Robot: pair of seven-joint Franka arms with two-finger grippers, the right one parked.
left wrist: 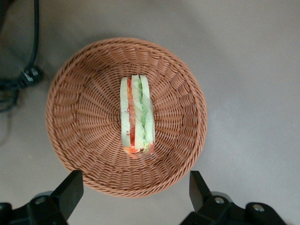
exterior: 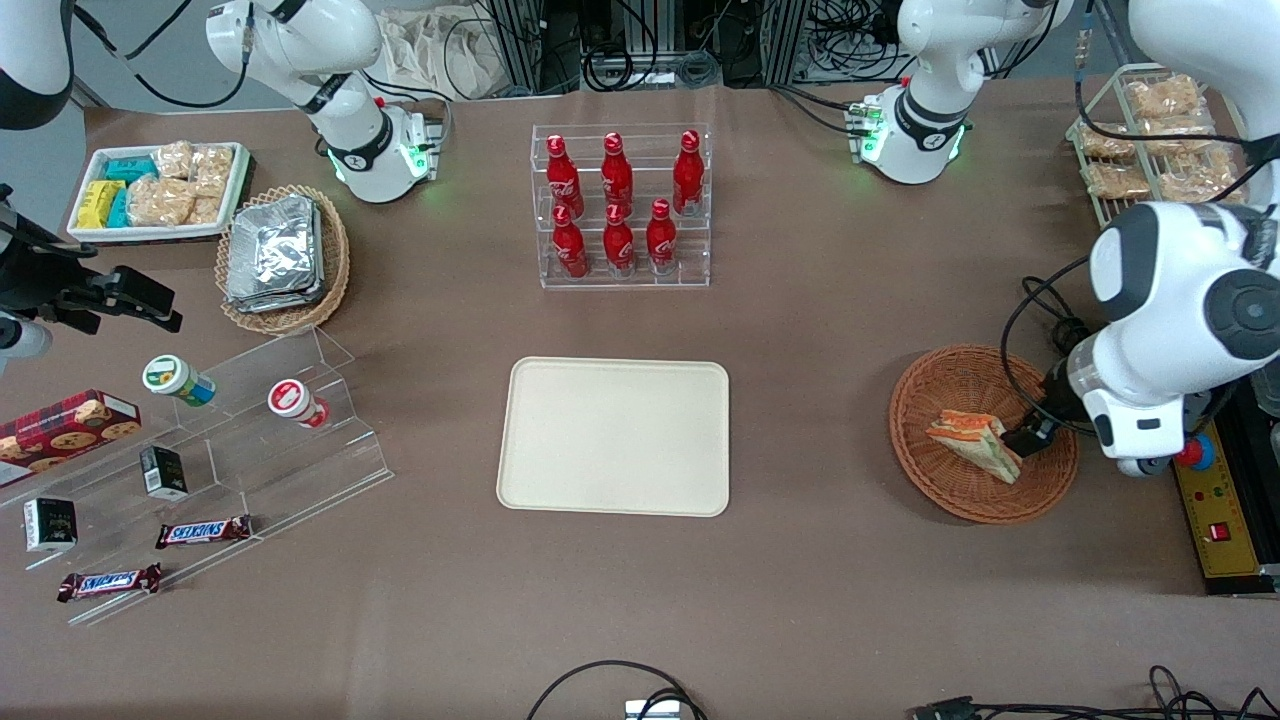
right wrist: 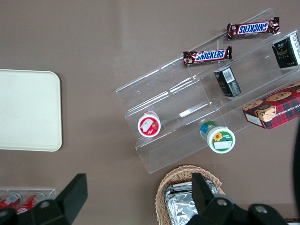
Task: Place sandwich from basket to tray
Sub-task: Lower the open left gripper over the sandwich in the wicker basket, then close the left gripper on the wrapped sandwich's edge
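- My gripper (left wrist: 136, 197) hangs over the basket (left wrist: 84, 140), fingers (left wrist: 70, 190) spread wide, holding nothing
- The sandwich (left wrist: 136, 116) lies in the basket, its long side pointing straight at my gripper

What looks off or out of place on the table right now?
Nothing stands out around the job. The sandwich lies intact in the basket, the gripper hangs open over the basket rim, and the tray sits flat. The two yogurt cups stand upright on the clear stepped stand.
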